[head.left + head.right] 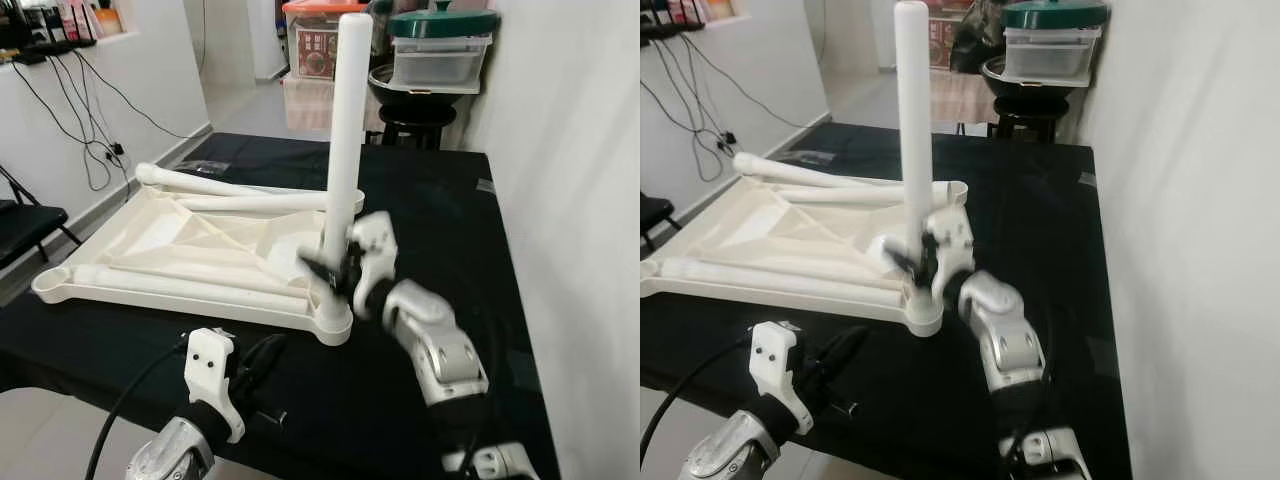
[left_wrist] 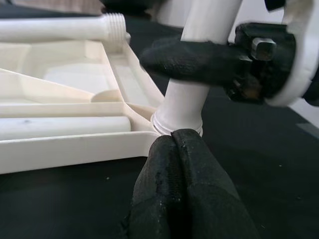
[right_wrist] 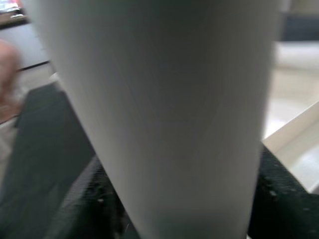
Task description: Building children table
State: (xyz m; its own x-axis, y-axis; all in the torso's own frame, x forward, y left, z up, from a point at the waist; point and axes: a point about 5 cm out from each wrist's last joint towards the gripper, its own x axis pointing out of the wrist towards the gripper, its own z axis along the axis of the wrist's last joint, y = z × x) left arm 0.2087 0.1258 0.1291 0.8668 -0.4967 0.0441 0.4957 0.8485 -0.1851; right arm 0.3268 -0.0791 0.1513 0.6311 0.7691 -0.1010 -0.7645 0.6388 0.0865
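A white children's tabletop lies upside down on the black table. One white leg stands upright in its near right corner socket. My right gripper is shut on this leg just above the socket; the leg sits close between its fingers in the right wrist view. My left gripper hovers by the table's front edge, fingers shut on nothing, tips close to the leg's base. Loose legs lie on the tabletop, one showing a threaded end.
A white wall runs close along the table's right side. Behind the table a black stool carries plastic boxes. A dark folding chair and hanging cables are at the left.
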